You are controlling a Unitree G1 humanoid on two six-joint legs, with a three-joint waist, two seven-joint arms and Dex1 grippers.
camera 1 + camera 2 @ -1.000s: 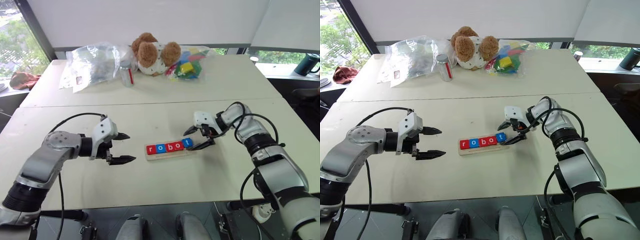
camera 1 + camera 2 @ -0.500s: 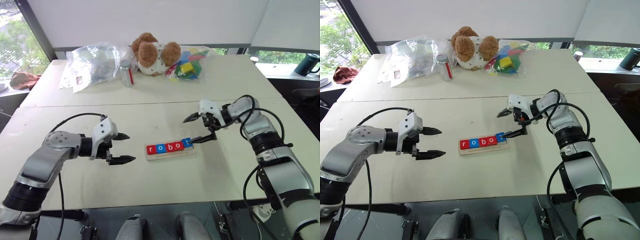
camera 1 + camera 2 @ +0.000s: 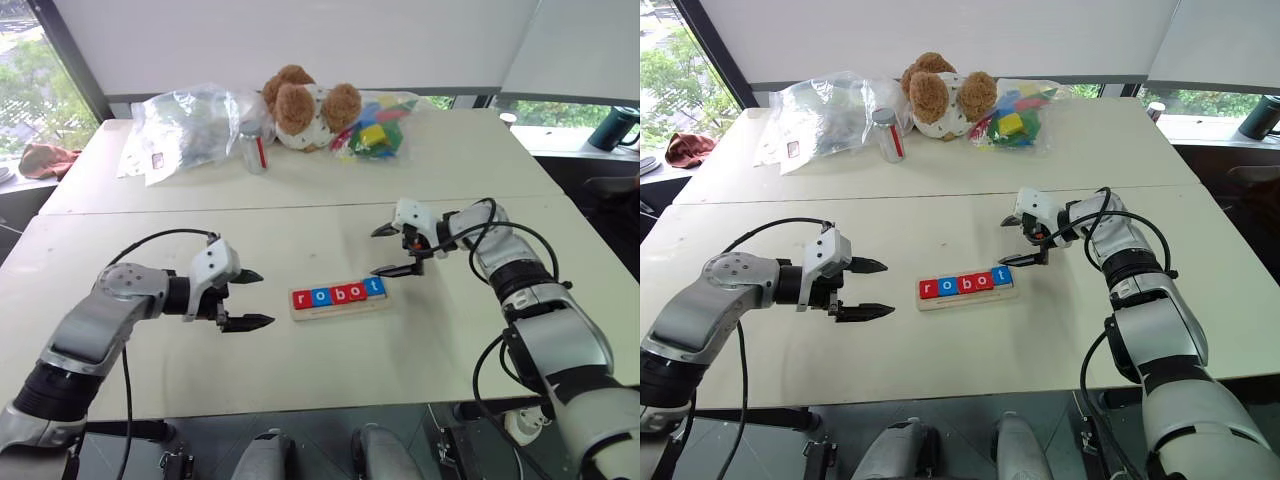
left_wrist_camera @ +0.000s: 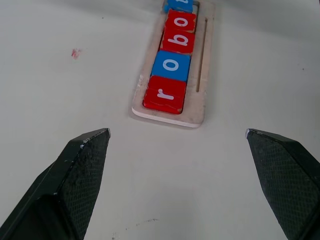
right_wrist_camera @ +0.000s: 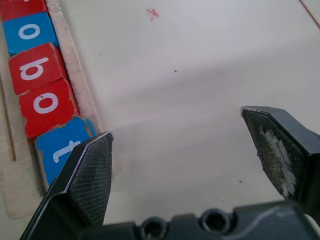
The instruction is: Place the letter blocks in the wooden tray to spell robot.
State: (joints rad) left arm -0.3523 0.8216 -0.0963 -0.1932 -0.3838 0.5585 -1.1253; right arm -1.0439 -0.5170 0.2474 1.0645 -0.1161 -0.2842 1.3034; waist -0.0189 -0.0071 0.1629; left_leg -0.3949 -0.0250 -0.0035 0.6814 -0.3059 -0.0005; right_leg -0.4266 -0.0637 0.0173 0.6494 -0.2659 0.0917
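The five letter blocks (image 3: pixel 339 294) lie in the wooden tray (image 3: pixel 340 305) on the desk (image 3: pixel 300 230) and spell "robot". The left claw (image 3: pixel 249 299) hovers open just left of the tray, holding nothing. The right claw (image 3: pixel 388 250) is open too, empty, above the tray's right end.

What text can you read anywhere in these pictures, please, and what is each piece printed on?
"r", "o", "b", "o", "t": white lowercase letters, one per letter block, spelling "robot" along the wooden tray.
Small label on the clear plastic bag: too small to read.
Nothing else legible.
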